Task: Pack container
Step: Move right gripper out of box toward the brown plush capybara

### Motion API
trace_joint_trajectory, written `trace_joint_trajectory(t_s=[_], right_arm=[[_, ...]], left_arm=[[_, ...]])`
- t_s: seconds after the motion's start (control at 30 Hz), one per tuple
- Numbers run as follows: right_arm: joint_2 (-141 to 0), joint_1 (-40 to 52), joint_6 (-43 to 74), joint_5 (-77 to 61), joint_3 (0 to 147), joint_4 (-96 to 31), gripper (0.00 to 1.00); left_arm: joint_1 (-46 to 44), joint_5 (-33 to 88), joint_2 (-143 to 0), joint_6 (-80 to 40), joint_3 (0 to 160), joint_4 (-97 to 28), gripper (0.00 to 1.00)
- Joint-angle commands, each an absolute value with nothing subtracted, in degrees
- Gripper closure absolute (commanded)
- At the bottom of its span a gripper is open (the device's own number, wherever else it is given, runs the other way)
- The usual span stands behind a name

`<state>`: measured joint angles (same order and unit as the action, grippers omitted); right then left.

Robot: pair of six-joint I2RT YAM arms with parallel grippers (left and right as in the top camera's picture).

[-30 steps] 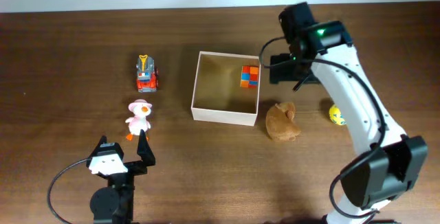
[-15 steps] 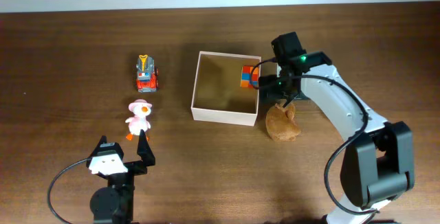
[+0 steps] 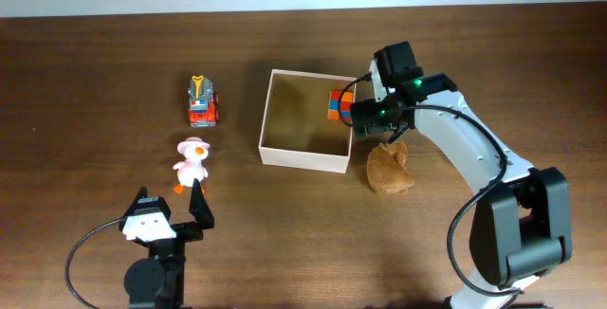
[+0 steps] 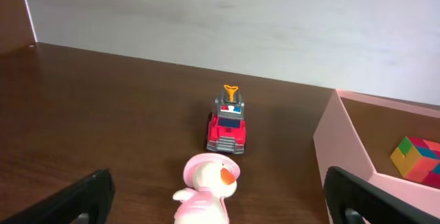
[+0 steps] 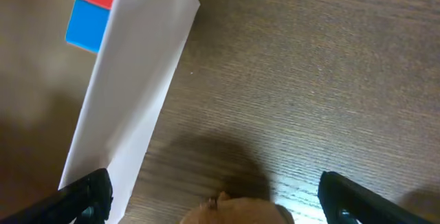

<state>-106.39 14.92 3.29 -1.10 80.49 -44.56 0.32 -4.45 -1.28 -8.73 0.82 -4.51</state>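
The container [image 3: 303, 160] sits open side up in the middle of the table [image 3: 95, 81]. It is square, so it has no long axis, and its sides are turned slightly off the table's edge. My right claw [image 3: 366, 118] hangs at its right wall with the fingers spread apart. My left claw [image 3: 171, 216] is also spread and lies well apart from it.

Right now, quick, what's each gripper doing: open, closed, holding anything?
Left gripper: open, holding nothing.
Right gripper: open, holding nothing.
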Motion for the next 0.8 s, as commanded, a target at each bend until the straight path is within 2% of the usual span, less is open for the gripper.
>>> trace_joint_trajectory(t_s=[0.0,0.43,0.77], right_arm=[[-106.10,14.28,3.49,-1.32,80.40,-46.11,0.01],[-105.49,13.89,14.04,-0.01,80.55,-57.49,0.01],[-105.51,13.89,16.25,-1.45,76.64,-56.07,0.01]], left_arm=[[0.45,-3.81,-0.99,-7.84,0.54,-4.40,0.01],[0.45,-3.81,-0.99,-7.84,0.54,-4.40,0.01],[0.45,-3.81,-0.99,-7.84,0.54,-4.40,0.01]])
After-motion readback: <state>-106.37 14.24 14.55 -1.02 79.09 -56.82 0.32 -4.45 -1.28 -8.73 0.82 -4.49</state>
